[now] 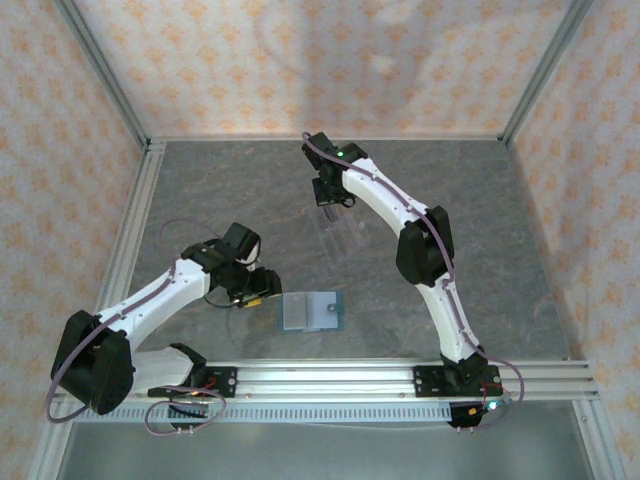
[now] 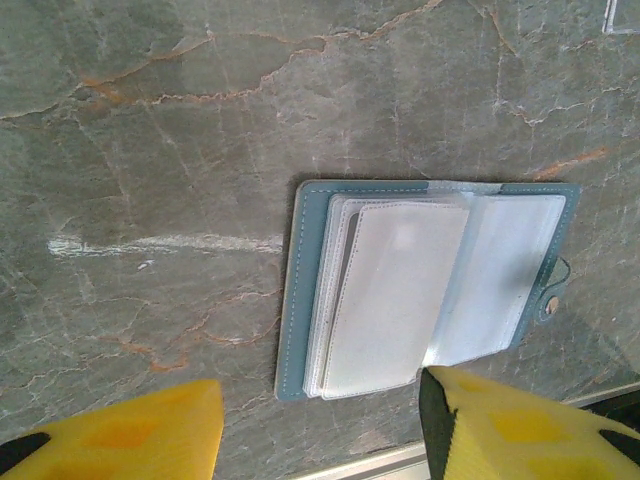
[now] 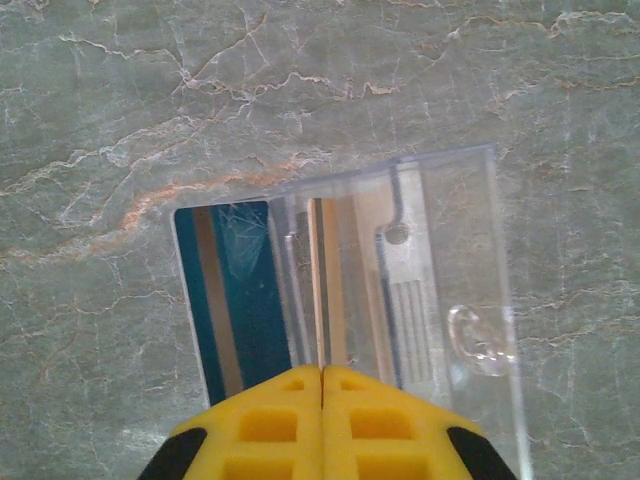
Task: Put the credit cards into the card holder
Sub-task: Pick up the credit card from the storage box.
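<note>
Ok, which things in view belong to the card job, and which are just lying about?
Job: card holder, lying open; dark teal card, in the clear plastic rack; left gripper, jaws open; right gripper, jaws shut.
Lying about: the metal rail at the near edge.

Left gripper (image 2: 320, 430) hangs low by the table's (image 1: 500, 250) near edge, fingers wide apart. Right gripper (image 3: 322, 390) points down toward the far edge, fingers pressed together.
</note>
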`<move>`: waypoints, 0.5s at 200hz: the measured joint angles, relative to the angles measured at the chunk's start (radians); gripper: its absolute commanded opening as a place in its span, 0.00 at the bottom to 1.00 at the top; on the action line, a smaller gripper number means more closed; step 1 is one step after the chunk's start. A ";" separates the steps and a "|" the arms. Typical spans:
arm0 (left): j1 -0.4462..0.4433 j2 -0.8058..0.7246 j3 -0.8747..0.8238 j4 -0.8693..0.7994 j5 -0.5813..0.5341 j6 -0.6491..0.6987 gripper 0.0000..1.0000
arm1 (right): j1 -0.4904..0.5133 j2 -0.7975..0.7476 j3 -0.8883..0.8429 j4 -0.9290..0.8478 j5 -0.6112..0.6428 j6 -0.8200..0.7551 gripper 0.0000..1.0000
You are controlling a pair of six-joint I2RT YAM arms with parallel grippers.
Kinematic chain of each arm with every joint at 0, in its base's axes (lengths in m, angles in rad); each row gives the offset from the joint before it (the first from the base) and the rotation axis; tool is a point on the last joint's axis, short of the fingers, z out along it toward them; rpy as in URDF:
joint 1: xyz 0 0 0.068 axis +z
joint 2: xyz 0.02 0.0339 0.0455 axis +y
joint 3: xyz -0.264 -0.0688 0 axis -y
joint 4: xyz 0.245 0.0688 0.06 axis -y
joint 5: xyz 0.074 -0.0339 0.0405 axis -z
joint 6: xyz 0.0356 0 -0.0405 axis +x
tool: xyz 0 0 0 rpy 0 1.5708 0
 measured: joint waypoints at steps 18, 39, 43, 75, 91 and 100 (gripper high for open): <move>0.000 0.000 0.000 0.000 0.000 0.000 0.55 | 0.000 0.000 0.017 -0.015 0.012 -0.011 0.00; 0.000 0.000 0.000 0.000 -0.001 0.000 0.55 | 0.000 0.002 0.050 -0.033 0.026 -0.031 0.00; 0.000 0.000 0.000 0.000 -0.001 0.000 0.55 | 0.000 0.002 0.058 -0.037 0.028 -0.035 0.00; 0.000 0.000 0.000 0.003 -0.003 -0.001 0.55 | 0.000 0.002 0.109 -0.066 0.027 -0.049 0.00; 0.000 0.000 0.000 0.008 -0.003 -0.001 0.56 | 0.000 -0.002 0.132 -0.073 0.012 -0.048 0.00; 0.000 0.004 0.000 0.011 -0.002 0.000 0.56 | 0.002 -0.013 0.135 -0.074 0.003 -0.047 0.00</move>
